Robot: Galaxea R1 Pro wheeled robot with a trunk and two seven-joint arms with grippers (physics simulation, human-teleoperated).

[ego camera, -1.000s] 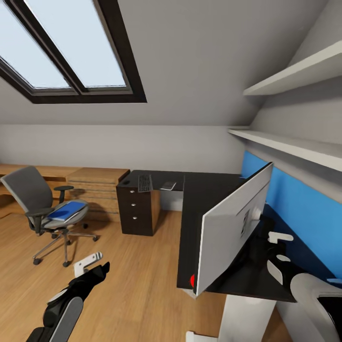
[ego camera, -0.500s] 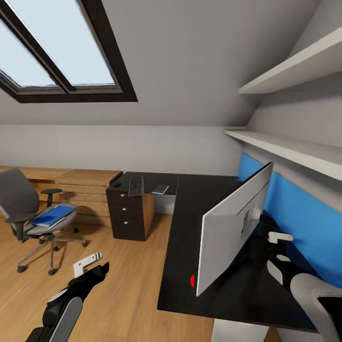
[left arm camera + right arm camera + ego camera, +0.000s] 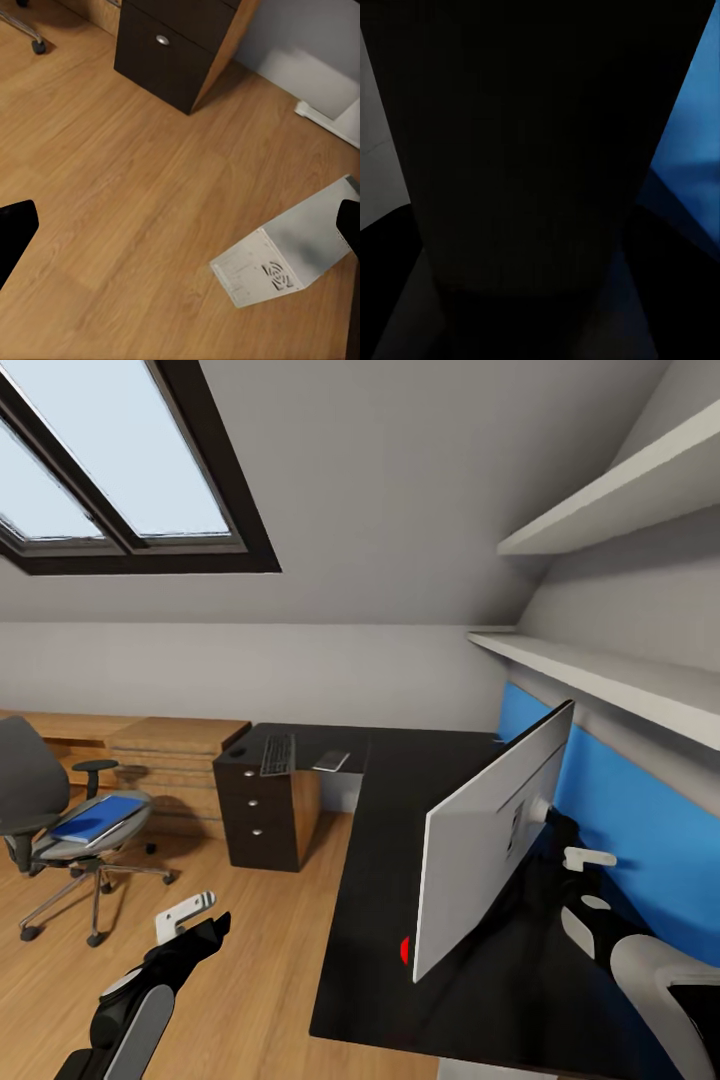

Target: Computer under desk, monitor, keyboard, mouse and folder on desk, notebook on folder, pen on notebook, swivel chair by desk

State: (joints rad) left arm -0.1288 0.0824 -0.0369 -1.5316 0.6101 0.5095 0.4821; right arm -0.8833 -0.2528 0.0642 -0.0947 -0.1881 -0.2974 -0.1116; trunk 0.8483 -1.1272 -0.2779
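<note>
My left end effector (image 3: 190, 925) hangs low over the wood floor, fingers spread and empty. My right end effector (image 3: 585, 880) sits behind the monitor (image 3: 490, 835), clamped on its stand. The monitor is held up over the black counter (image 3: 380, 920). Farther off lies the keyboard (image 3: 277, 754); the folder (image 3: 97, 818) rests on the swivel chair (image 3: 60, 830).

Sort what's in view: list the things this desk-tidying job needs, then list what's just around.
Job: desk, monitor, keyboard, folder, swivel chair, computer.
Around: skylight, wall shelves, light-wood cabinets.
</note>
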